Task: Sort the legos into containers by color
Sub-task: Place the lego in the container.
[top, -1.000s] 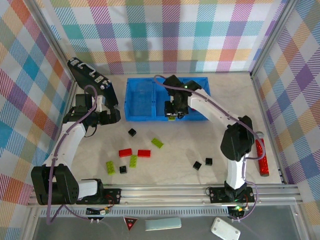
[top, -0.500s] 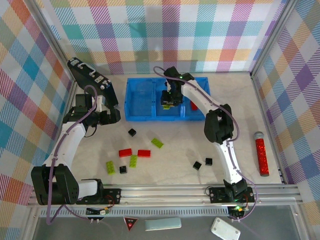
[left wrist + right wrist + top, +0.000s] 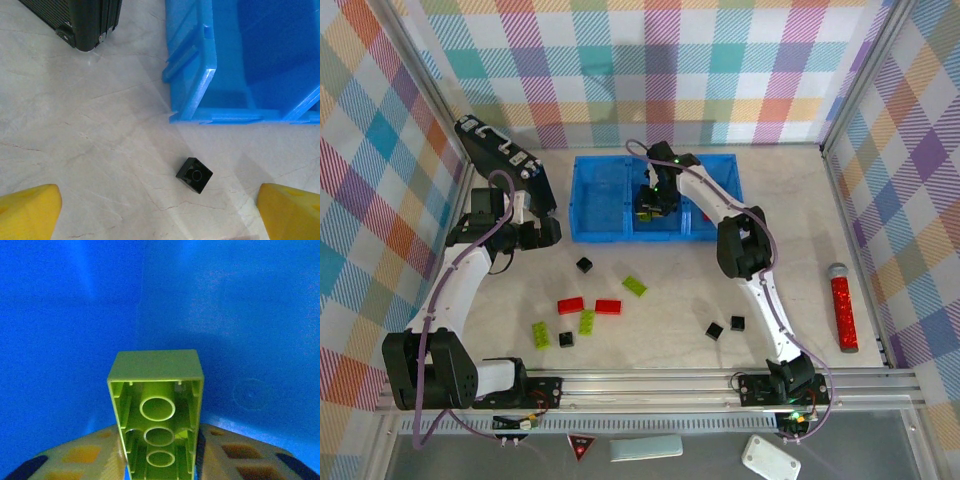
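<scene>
Sorting status: early; most legos (image 3: pixel 587 321) lie loose on the table (image 3: pixel 670 262).
Right gripper (image 3: pixel 655 204): down in the middle compartment of the blue tray (image 3: pixel 578 200). Its pads (image 3: pixel 85 455) press both sides of a lime-green brick (image 3: pixel 157 405), hollow underside toward the wrist camera; not yet released.
Left gripper (image 3: pixel 160 212): jaws wide apart, nothing held, hovering over a black brick (image 3: pixel 194 175) near the tray's front left corner.
Binned: left compartment looks bare. There is a red speck (image 3: pixel 706 211) in the right compartment, likely one brick but too small to confirm.
Left on table: three lime-green, two red, four black.
Next, my read: drop the lime one here, then fetch the other nine.
</scene>
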You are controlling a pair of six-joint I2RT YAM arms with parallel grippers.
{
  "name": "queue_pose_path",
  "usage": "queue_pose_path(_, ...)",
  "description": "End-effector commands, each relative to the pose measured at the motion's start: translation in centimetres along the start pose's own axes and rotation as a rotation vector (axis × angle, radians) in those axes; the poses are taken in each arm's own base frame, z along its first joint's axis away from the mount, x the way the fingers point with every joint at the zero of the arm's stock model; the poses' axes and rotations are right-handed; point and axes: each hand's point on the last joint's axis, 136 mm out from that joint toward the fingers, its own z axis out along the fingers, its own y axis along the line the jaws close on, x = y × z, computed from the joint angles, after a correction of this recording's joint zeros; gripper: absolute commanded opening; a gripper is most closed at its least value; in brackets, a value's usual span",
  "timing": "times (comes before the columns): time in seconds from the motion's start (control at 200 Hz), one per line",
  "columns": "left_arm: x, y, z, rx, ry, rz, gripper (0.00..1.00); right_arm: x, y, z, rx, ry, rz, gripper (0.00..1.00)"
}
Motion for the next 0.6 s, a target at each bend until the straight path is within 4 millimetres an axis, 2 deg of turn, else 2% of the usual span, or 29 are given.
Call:
queue_pose_path(0.0,-0.7,-0.3,-0.9,0.016,-0.037,0.011,1.00,-0.8,1.6,-1.0,-0.050,-0.030,-0.026,0.44)
queue_pose_path(0.115,-0.8,-0.3,-0.9,0.018,-0.038,0.012,1.00,-1.0,2.1,-2.2,-0.055,-0.045,-0.033,0.49)
queue_pose_path(0.34,-0.6,-0.3,-0.9,0.015,-0.033,0.013,1.00,-0.8,3.0,-5.9,-0.044,-0.080,-0.037,0.50)
queue_pose_path(0.595,0.3,-1.2,-0.9,0.010,-0.005,0.034,0.99,1.0,4.8,-10.8,-0.053,-0.115,-0.081,0.50)
